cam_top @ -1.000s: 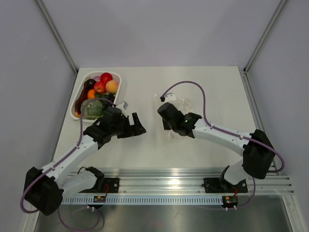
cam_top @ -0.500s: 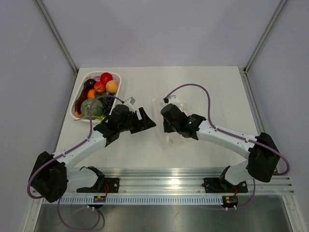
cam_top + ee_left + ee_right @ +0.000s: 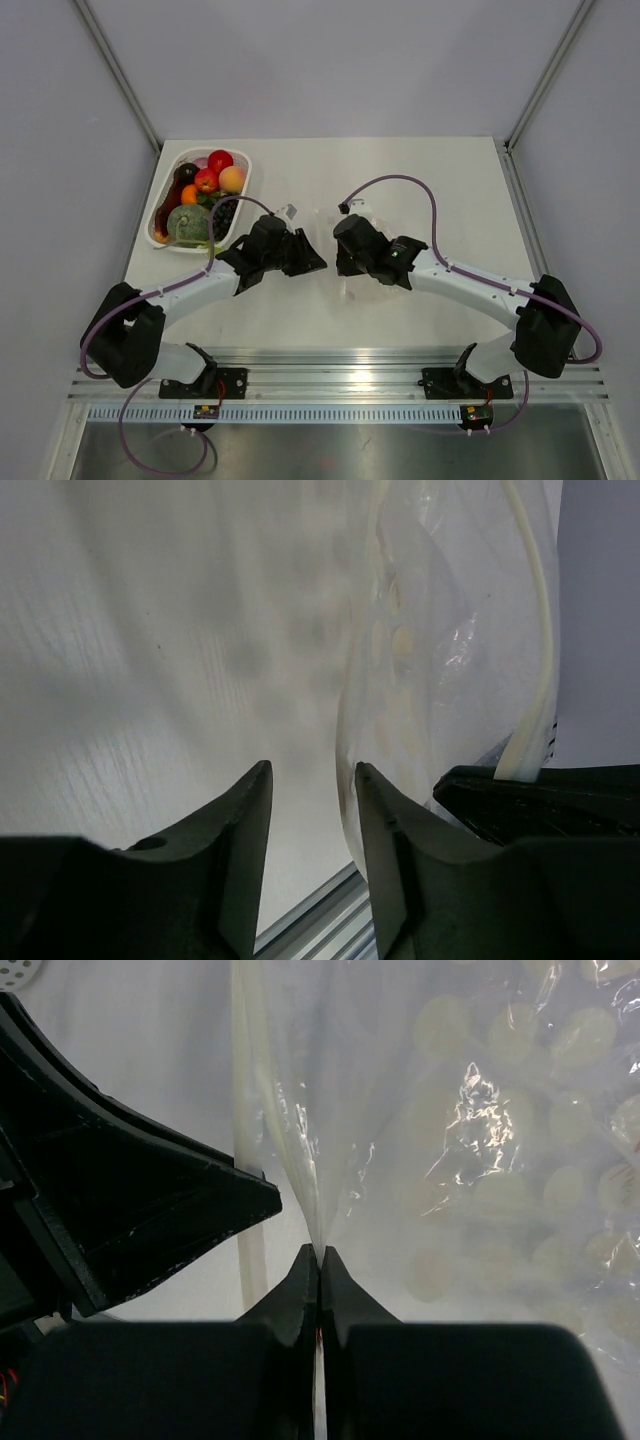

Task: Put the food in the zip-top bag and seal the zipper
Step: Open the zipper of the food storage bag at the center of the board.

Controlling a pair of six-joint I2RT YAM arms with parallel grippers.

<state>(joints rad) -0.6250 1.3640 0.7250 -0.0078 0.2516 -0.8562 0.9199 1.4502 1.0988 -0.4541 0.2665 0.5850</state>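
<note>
The zip-top bag (image 3: 500, 1130) is clear and crinkly, and in the top view it (image 3: 374, 214) lies around my right gripper at mid-table. My right gripper (image 3: 319, 1255) (image 3: 342, 262) is shut on a fold of its film near the pale zipper (image 3: 541, 630). My left gripper (image 3: 312, 780) (image 3: 320, 262) faces it, almost tip to tip. Its jaws stand narrowly apart, with the bag's edge (image 3: 350, 740) just inside the right finger (image 3: 385, 840) and bare table in the gap. The food (image 3: 205, 185), red, orange and green pieces, sits in the tray at the back left.
A white oblong tray (image 3: 246, 185) holds the food near the table's left edge. A metal rail (image 3: 350, 360) runs along the near edge by the arm bases. Purple cables loop over both arms.
My left arm has swung right from beside the tray to the bag, and its jaws have narrowed from wide. My right gripper has stayed shut on the bag, shifting only slightly.
</note>
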